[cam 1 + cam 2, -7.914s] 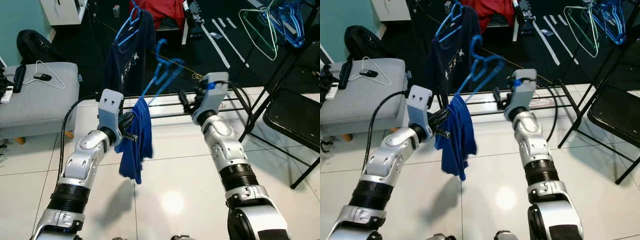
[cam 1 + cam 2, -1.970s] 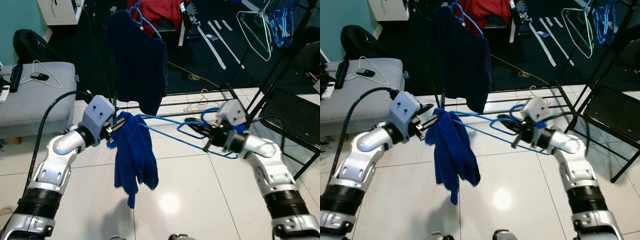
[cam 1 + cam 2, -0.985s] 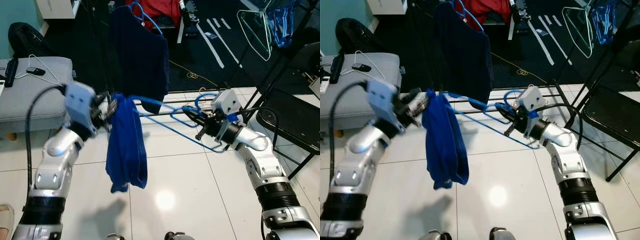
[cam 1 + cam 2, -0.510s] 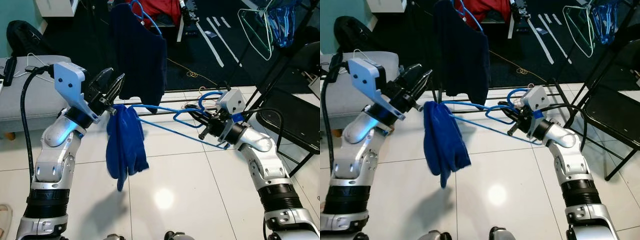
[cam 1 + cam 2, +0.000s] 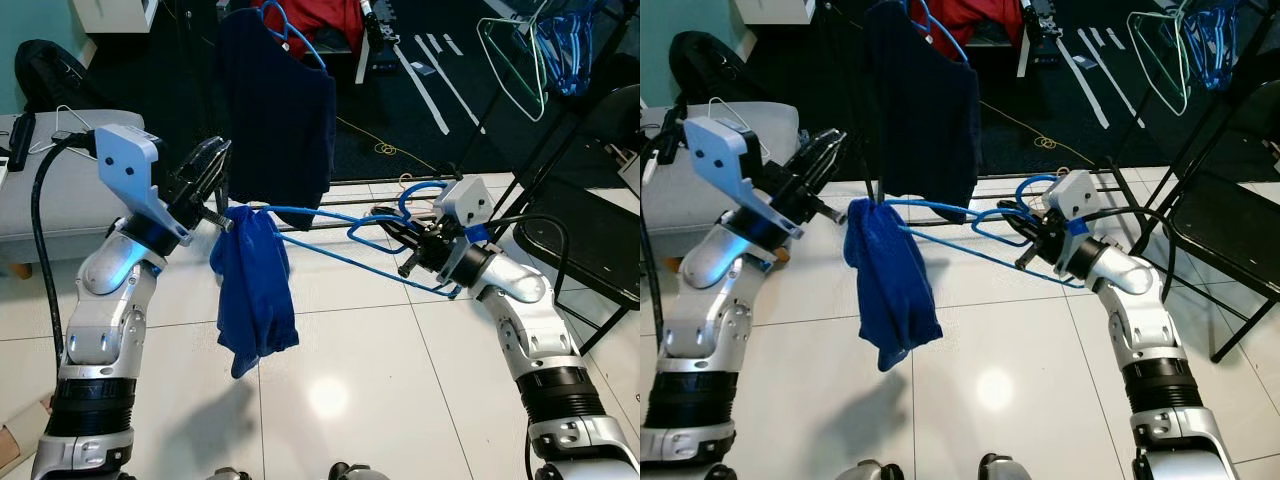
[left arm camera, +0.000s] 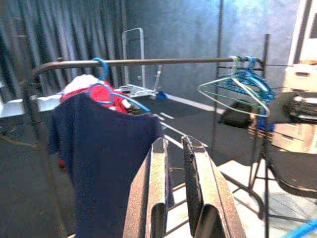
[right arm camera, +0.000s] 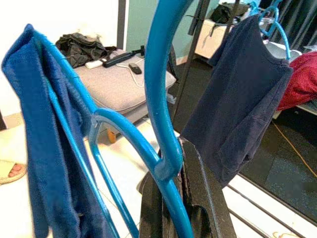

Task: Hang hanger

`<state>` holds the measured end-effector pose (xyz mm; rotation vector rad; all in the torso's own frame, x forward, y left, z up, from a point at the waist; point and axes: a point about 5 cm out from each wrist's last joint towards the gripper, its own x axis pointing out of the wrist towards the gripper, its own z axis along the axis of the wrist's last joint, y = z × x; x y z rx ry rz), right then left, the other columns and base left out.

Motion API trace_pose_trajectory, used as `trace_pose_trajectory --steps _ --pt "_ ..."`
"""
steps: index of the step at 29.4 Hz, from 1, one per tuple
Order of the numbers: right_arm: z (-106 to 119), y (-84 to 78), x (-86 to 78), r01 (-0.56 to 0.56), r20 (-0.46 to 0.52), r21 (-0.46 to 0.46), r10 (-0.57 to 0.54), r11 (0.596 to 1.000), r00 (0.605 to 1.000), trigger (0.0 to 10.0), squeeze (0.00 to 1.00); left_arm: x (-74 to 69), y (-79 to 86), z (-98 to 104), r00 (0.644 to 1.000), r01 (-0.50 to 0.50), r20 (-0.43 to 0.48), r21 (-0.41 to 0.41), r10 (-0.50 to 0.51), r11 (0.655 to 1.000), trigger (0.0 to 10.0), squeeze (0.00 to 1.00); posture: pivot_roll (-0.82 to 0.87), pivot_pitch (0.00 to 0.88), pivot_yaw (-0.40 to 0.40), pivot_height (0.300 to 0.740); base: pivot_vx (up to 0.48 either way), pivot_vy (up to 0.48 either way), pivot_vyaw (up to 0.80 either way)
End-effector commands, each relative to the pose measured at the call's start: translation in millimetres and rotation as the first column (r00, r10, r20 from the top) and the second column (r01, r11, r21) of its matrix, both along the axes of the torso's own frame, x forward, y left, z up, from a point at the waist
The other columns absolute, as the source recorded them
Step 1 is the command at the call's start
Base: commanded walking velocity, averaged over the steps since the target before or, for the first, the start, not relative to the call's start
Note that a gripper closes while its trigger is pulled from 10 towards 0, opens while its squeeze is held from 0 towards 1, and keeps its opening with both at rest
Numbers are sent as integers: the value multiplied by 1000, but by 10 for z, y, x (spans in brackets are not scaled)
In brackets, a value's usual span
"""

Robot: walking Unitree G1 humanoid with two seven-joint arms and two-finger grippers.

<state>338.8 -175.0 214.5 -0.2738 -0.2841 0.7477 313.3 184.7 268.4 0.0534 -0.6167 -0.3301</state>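
Note:
A blue plastic hanger (image 7: 157, 74) lies nearly level in front of me, and my right gripper (image 5: 408, 252) is shut on it near the hook. A blue cloth (image 5: 252, 290) is draped over its far left end and hangs down freely. My left gripper (image 5: 212, 165) is up and to the left of the cloth, apart from it, with its fingers (image 6: 159, 198) slightly open and nothing between them. Behind, a navy shirt (image 5: 280, 110) hangs on another blue hanger from the dark rack rail (image 6: 148, 62).
A grey ottoman (image 5: 40, 190) with a white wire hanger stands at the left. A black folding chair (image 5: 590, 240) is at the right, with several green and blue hangers (image 5: 540, 40) on the rail above it. A person's foot (image 7: 12, 171) rests on the white tiles.
My left gripper has let go of the blue cloth and risen away to the upper left. The cloth now hangs from the hanger alone. My right gripper has taken hold of the hanger.

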Motion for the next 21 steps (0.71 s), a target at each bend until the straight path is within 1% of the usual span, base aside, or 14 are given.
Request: trace_pose_trajectory --steps 1,2,4,5,6,7,9,11,14,16,17,18,19,21 --pt "92 -68 16 41 40 35 -42 999 998 0 0 -8 80 -101 997 -40 -69 -14 39 999 10000 0 -71 219 -60 740 0 0 0" --pt "122 -88 31 61 50 48 -64 997 997 0 0 -61 78 -170 994 -19 -110 -30 15 999 10000 129 -71 222 -54 740 0 0 0" --pt "122 -88 31 61 50 48 -64 997 997 0 0 -61 78 -170 994 -19 -110 -30 15 999 10000 129 -71 222 -54 740 0 0 0" --pt "148 -94 43 71 57 57 -74 996 996 0 0 -145 35 -268 987 27 -157 -13 -29 1000 10000 1000 -71 222 -54 740 0 0 0" --pt "148 -94 43 71 57 57 -74 996 996 0 0 -145 35 -268 987 27 -157 -13 -29 1000 10000 1000 -71 222 -54 740 0 0 0" --pt "180 -88 56 73 64 66 -77 995 995 0 0 -231 -49 -361 975 72 -212 39 -63 997 10000 1000 -73 231 -62 740 0 0 0" --pt "180 -88 56 73 64 66 -77 995 995 0 0 -231 -49 -361 975 72 -212 39 -63 997 10000 1000 -73 231 -62 740 0 0 0" --pt "249 -54 85 69 81 80 -75 994 994 0 0 -309 -233 -418 960 102 -272 140 -61 985 10000 1000 -78 236 -71 740 0 0 0" --pt "314 -32 110 68 96 94 -77 993 992 0 0 -291 -333 -377 955 73 -294 158 -23 985 10000 1000 -78 240 -74 740 0 0 0" --pt "314 -32 110 68 96 94 -77 993 992 0 0 -291 -333 -377 955 73 -294 158 -23 985 10000 1000 -78 240 -74 740 0 0 0" --pt "346 -26 123 69 102 101 -79 993 992 0 0 -270 -363 -371 947 57 -321 148 -7 987 10000 408 -82 242 -77 740 0 0 0" --pt "346 -26 123 69 102 101 -79 993 992 0 0 -270 -363 -371 947 57 -321 148 -7 987 10000 408 -82 242 -77 740 0 0 0" --pt "371 -26 133 70 106 106 -81 992 991 0 0 -253 -394 -360 941 44 -337 122 0 991 10000 0 -84 245 -83 740 0 0 0" --pt "389 -24 141 71 110 110 -83 991 991 0 0 -239 -422 -356 937 32 -350 98 4 995 10000 0 -84 245 -83 740 0 0 0"
